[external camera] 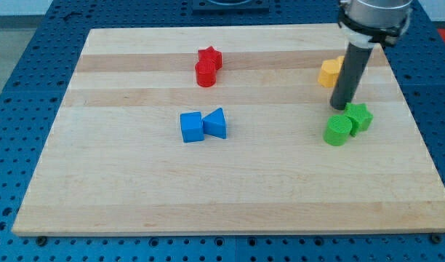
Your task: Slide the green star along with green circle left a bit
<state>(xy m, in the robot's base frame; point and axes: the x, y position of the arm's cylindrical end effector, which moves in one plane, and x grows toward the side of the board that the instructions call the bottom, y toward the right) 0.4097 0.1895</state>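
Note:
The green star (360,116) lies at the view's right, touching the green circle (338,130), which sits just to its lower left. My tip (340,108) rests on the board just above the green circle and left of the star's top, very close to both. The dark rod rises from there toward the view's top right.
A yellow block (329,72) lies just above my tip, partly behind the rod. A red star (210,57) and red circle (206,74) touch at top centre. A blue cube (191,126) and blue triangle (216,124) touch at centre. The wooden board (230,196) has its right edge near the green star.

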